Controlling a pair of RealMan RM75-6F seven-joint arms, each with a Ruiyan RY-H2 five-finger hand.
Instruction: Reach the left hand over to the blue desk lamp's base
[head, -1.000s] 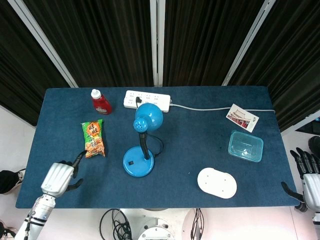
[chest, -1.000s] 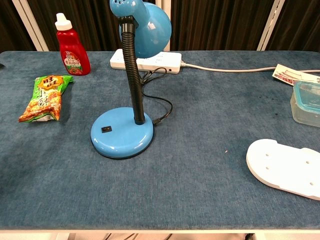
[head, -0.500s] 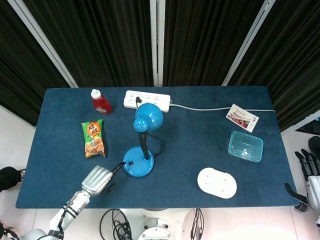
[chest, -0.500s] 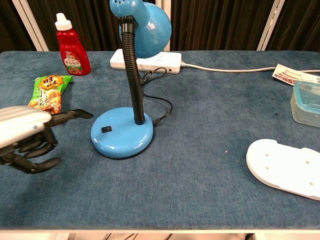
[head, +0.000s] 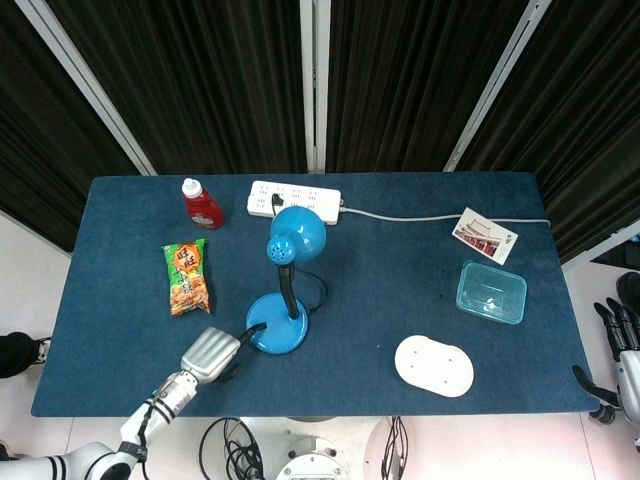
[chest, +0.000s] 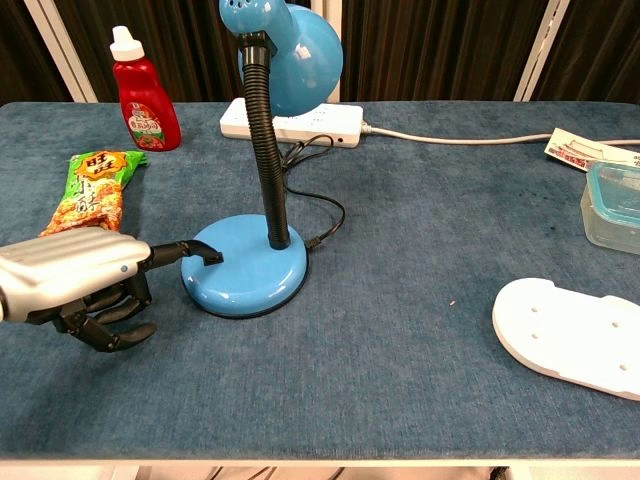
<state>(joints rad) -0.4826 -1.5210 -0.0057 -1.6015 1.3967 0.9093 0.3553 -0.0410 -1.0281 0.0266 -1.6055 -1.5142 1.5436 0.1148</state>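
Observation:
The blue desk lamp stands mid-table on its round base (head: 277, 334) (chest: 245, 268), with a black flexible neck and the shade (head: 296, 235) above. My left hand (head: 210, 353) (chest: 84, 287) is low at the base's left side. One finger is stretched out, its tip at the base's left rim where the black switch was showing; I cannot tell whether it touches. The other fingers are curled under and hold nothing. My right hand (head: 622, 348) hangs off the table's right edge, fingers straight and apart, empty.
A red sauce bottle (head: 202, 204) and a green snack packet (head: 187, 277) lie left of the lamp. A white power strip (head: 294, 200) with the lamp's cord sits behind it. A card (head: 485, 235), a clear box (head: 491, 292) and a white oval board (head: 434, 366) lie to the right.
My left hand has moved right along the table's front, from beside the snack packet to the lamp base, its outstretched finger now at the base's rim. The right hand barely shifted.

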